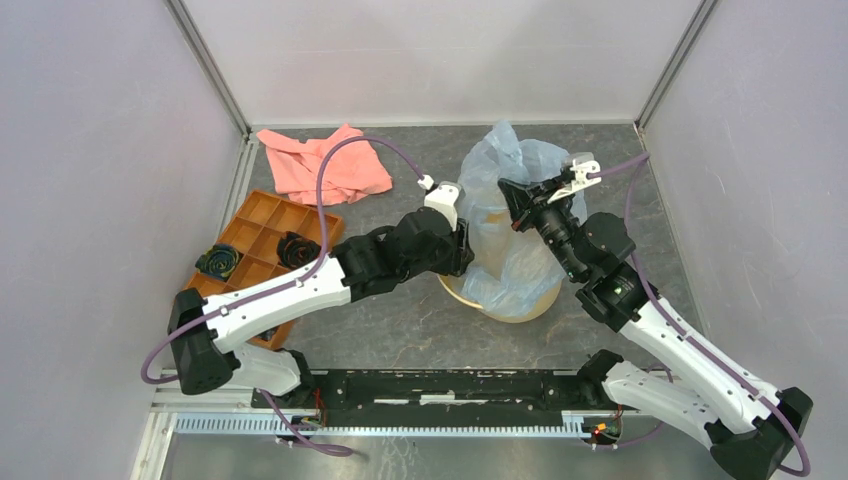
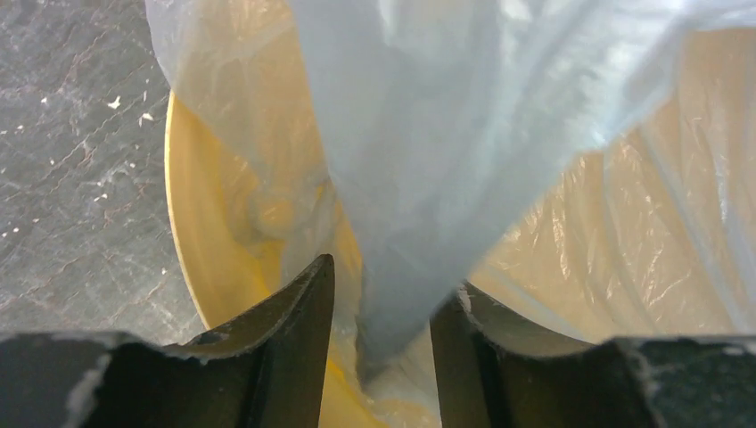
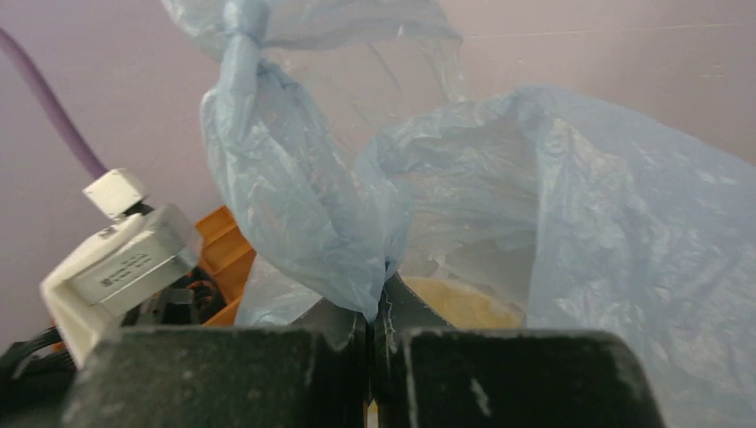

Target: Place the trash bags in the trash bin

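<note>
At the far middle of the table (image 1: 400,320), between the two arms, the trash bin (image 1: 535,308) stands upright with the trash bags (image 1: 510,160) draped over it; part of the film lies down inside the mouth, part hangs over the near side, and a good puff of it rises above the rim towards the back wall. The step in hand, as I judge it, is getting the film down into the bin, and it looks roughly midway.

The right gripper (image 3: 376,312) is above the bin's far side, its fingers closed tight on a gathered edge of the film, which fans upward from the pinch; just above it the film is twisted into a knot. The left gripper (image 2: 382,312) is at the bin's left rim, pointing into the mouth; its fingers (image 2: 299,308) stand apart with a thick fold running down between them; the fold lies against the right finger and seems to leave a sliver of room at the left one, so I take it as loose, not pinched.

Next, I would guess, the raised edge must come down over the mouth and be let go, while the left pushes the fold deeper; the bin is light, so a sideways drag could tip it. The pink cloth (image 1: 325,165) and the orange tray (image 1: 262,215) lie well apart to the left.
</note>
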Robot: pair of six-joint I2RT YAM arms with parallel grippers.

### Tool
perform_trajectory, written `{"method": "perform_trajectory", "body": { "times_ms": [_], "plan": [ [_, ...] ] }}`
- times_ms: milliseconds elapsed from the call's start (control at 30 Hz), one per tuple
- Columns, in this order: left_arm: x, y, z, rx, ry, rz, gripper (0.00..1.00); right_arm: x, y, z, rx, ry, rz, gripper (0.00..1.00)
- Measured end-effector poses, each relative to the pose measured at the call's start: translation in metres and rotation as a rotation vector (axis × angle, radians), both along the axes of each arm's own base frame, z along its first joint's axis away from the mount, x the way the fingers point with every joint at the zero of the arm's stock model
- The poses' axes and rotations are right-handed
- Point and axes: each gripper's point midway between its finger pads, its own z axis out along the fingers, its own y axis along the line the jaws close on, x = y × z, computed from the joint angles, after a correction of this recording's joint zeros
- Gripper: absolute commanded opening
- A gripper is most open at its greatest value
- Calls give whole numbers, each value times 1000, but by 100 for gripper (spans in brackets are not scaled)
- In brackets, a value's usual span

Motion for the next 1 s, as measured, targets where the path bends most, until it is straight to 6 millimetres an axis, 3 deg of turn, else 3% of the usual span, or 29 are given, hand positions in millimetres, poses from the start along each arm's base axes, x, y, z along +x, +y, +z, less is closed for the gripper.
{"method": "perform_trajectory", "body": {
  "times_ms": [333, 500, 633, 833, 933, 1000],
  "plan": [
    [5, -33, 19, -53, 4, -61, 83, 9, -36, -3, -94, 5, -165, 1],
    [3, -33, 33, -79, -8, -71, 89, 6, -37, 28, -124, -51, -155, 1],
    [-3, -21, 63, -136, -40, -72, 96, 1, -38, 48, -128, -89, -141, 1],
    [-16, 6, 118, -281, -88, -48, 96, -3, -36, 60, -146, -108, -119, 1],
    [-13, 9, 118, -311, -67, -18, 89, -2, -34, 71, -155, -115, -109, 1],
    [-7, 5, 106, -296, -39, -5, 83, 0, -30, 84, -154, -129, -100, 1]
  ]
}}
